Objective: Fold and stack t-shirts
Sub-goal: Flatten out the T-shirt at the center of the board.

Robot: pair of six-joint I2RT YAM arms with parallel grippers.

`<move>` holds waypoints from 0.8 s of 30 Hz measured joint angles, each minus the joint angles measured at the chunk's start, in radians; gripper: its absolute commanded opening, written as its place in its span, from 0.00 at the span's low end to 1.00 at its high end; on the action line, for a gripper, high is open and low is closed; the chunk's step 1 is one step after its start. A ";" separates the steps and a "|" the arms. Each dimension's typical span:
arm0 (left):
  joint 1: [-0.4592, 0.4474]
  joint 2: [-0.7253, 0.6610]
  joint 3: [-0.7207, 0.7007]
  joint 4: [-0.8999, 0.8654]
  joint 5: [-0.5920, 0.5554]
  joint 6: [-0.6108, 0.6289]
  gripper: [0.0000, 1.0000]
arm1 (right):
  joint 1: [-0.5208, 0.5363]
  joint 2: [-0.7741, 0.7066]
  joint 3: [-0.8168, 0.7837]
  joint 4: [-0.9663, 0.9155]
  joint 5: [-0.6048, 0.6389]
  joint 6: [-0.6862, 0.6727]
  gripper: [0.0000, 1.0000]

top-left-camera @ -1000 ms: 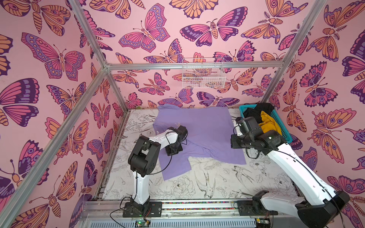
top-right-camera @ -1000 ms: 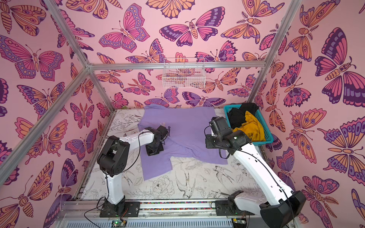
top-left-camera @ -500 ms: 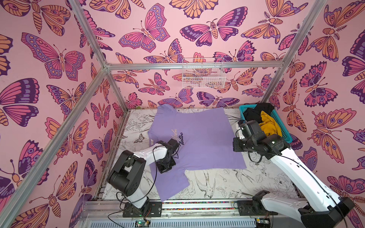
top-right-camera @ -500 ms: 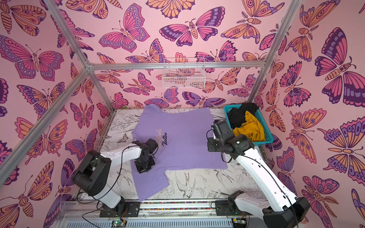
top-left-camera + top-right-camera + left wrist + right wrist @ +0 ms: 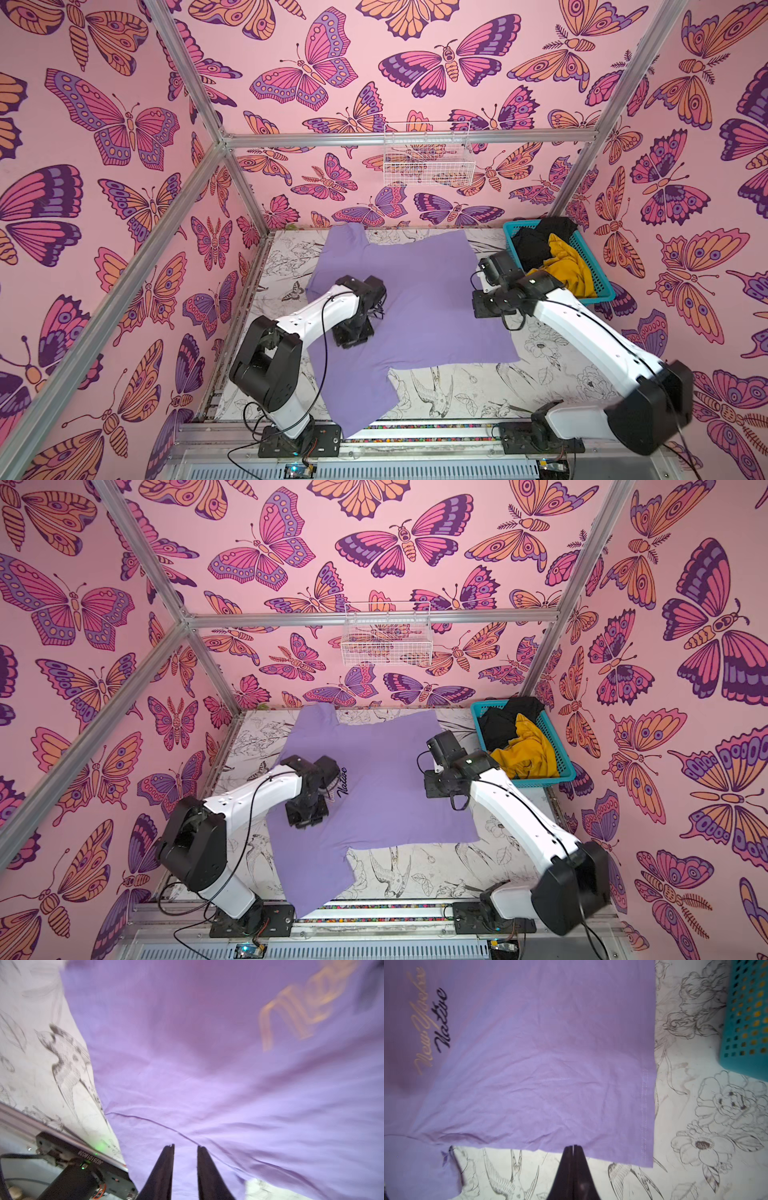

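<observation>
Lavender t-shirt (image 5: 424, 299) lies spread print-up on the printed table cover (image 5: 457, 395), flattened, I reckon, so folding starts from clean edges. Left gripper (image 5: 185, 1147) hangs low over a sleeve seam, jaws slightly apart and empty; right gripper (image 5: 573, 1147) is pressed shut at the shirt's side edge, pinching cloth or not, I cannot tell. Heaped in the teal basket (image 5: 603, 294), the black shirt (image 5: 536, 245) and mustard shirt (image 5: 569, 270) wait beside the right arm for easy reach.

The t-shirt (image 5: 432, 299) is lavender, the basket (image 5: 592, 270) teal.
</observation>
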 measured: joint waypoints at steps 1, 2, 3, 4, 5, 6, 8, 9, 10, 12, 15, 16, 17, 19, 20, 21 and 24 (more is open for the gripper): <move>0.000 -0.002 0.076 -0.007 -0.019 0.021 0.56 | -0.014 0.065 0.027 0.005 -0.021 -0.010 0.18; 0.000 -0.008 0.134 -0.009 -0.034 0.033 0.60 | -0.027 0.133 0.070 0.004 -0.040 -0.022 0.33; 0.001 -0.015 0.175 -0.012 -0.046 0.039 0.62 | -0.037 0.196 0.114 0.010 -0.056 -0.031 0.47; 0.001 -0.027 0.211 -0.018 -0.057 0.047 0.62 | -0.046 0.259 0.162 0.021 -0.071 -0.047 0.56; 0.002 -0.040 0.233 -0.028 -0.065 0.052 0.63 | -0.053 0.315 0.203 0.035 -0.085 -0.060 0.64; 0.002 -0.056 0.245 -0.036 -0.072 0.059 0.61 | -0.060 0.353 0.229 0.047 -0.095 -0.069 0.72; 0.002 -0.091 0.244 -0.055 -0.084 0.063 0.49 | -0.075 0.420 0.269 0.061 -0.137 -0.089 0.80; 0.002 -0.106 0.236 -0.061 -0.087 0.067 0.40 | -0.085 0.441 0.280 0.065 -0.160 -0.092 0.85; 0.002 -0.126 0.220 -0.065 -0.088 0.064 0.26 | -0.103 0.460 0.282 0.074 -0.196 -0.087 0.91; 0.006 -0.166 0.175 -0.077 -0.085 0.060 0.21 | -0.145 0.470 0.257 0.103 -0.256 -0.076 0.95; 0.009 -0.216 0.093 -0.087 -0.068 0.048 0.23 | -0.194 0.435 0.165 0.151 -0.294 -0.033 0.97; 0.008 -0.232 0.063 -0.085 -0.052 0.044 0.22 | -0.201 0.409 0.126 0.161 -0.311 -0.012 1.00; 0.006 -0.250 0.034 -0.075 -0.038 0.043 0.25 | -0.201 0.376 0.087 0.176 -0.337 0.011 0.99; -0.014 -0.307 -0.027 -0.028 -0.028 0.041 0.45 | -0.196 0.279 -0.002 0.232 -0.416 0.074 0.99; -0.034 -0.352 -0.058 0.003 -0.031 0.032 0.57 | -0.194 0.207 -0.055 0.284 -0.459 0.114 0.99; -0.052 -0.404 -0.082 0.036 -0.036 0.026 0.65 | -0.192 0.135 -0.099 0.336 -0.500 0.156 0.99; -0.077 -0.615 -0.178 0.230 -0.037 0.027 0.66 | -0.188 -0.104 -0.178 0.546 -0.587 0.313 0.99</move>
